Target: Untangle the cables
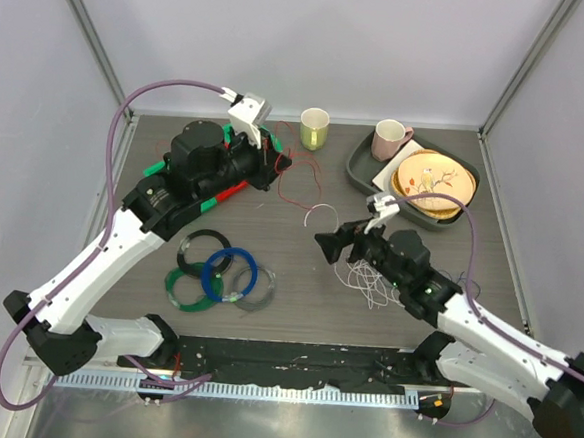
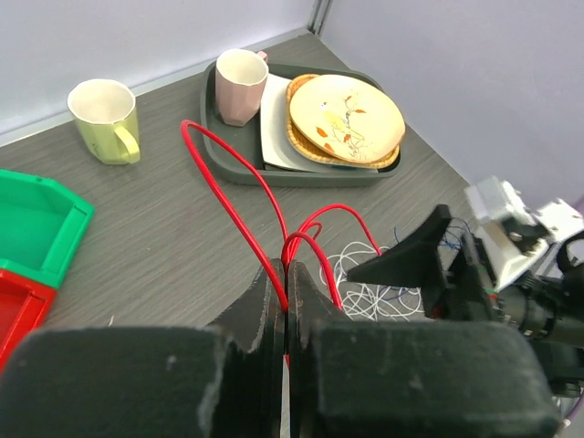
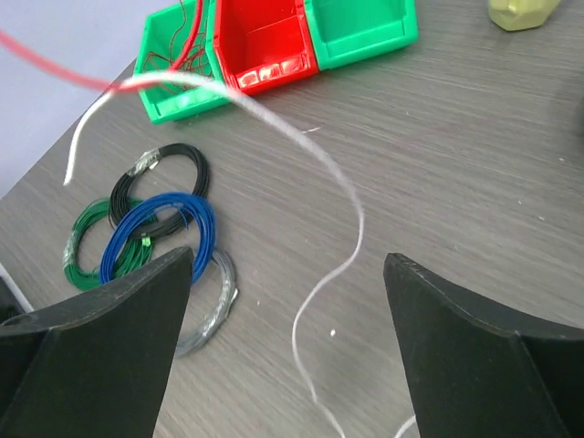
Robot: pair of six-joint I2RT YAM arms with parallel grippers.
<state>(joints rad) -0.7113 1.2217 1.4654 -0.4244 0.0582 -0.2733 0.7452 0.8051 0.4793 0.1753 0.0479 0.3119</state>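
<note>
Lower left, coiled wire rings (image 1: 218, 274) lie on the surface (image 1: 296, 300). Your right end effector (image 3: 287, 263) stands spread, a white cable (image 3: 274, 128) crossing before it. Farther up, your left end effector (image 2: 286, 292) pinches the red cable (image 2: 239, 205); green mug (image 1: 313, 128) and tray (image 1: 358, 176) beyond.

Shut tight on a red wire (image 2: 235, 208) with the left gripper (image 2: 286, 283), well in front of the tray (image 2: 239, 166). Loops up from the jaws toward the tray's near-left corner. Nearer than the tray, a tangle of white wires (image 2: 365, 297), the right arm's black finger (image 2: 401, 260) over its edge. Inside the tray: a pink mug (image 2: 239, 87) at the left, a white square plate (image 2: 274, 137) beside it, a patterned yellow plate (image 2: 345, 114) stacked on top. Left of the tray, a yellow-green mug (image 2: 105, 119); farther left and nearer, a green bin (image 2: 32, 228) and a red bin (image 2: 14, 306).
</note>
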